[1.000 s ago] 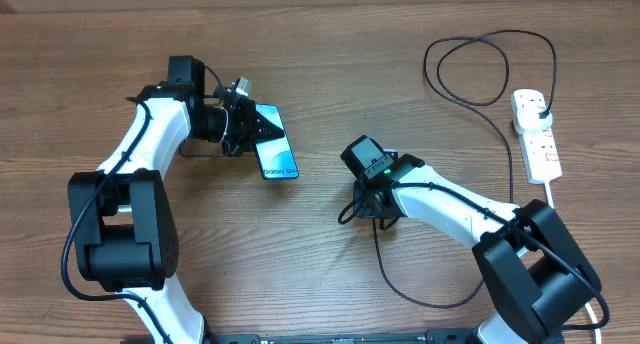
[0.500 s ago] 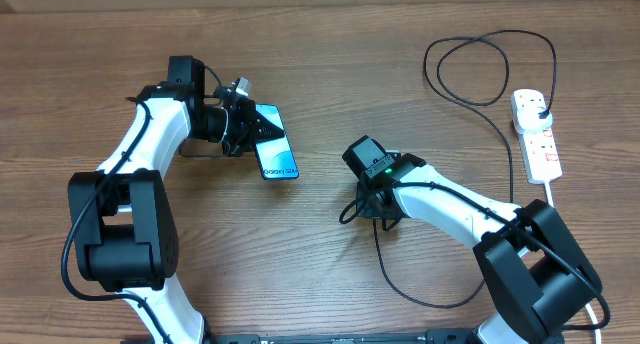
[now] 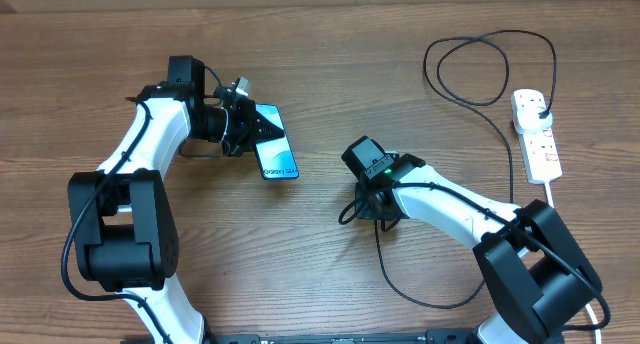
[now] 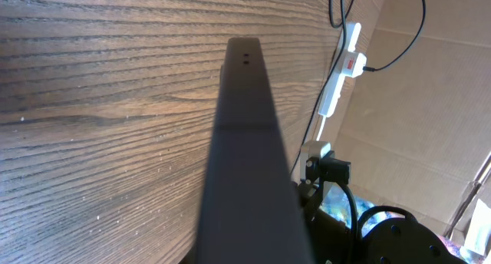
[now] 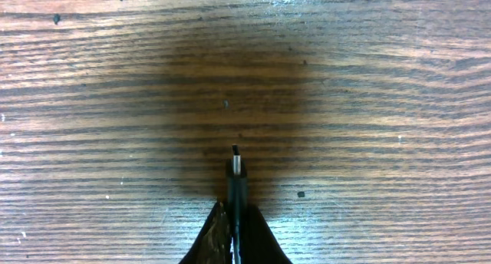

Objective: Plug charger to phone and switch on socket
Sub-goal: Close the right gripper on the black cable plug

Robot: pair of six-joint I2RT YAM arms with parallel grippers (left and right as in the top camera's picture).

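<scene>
Wood-grain counter (image 3: 330,64), two arms over it. Left tool (image 3: 243,132) is clamped on the phone (image 3: 276,149), left of centre. The lit screen faces up at a tilt, its "Galaxy S24" end pointing near-right. In the left wrist view only the phone's dark edge shows, running up the frame. Right tool (image 3: 377,210) sits at centre, pinched narrow on the charger (image 5: 237,183) just behind its connector, with the tip sticking out over bare wood. Phone and connector are apart. The black cable trails near, then loops round to the far right, where its plug (image 3: 540,108) sits in the far end of the socket (image 3: 538,139) — a white strip at the right edge, its white cord running near.
</scene>
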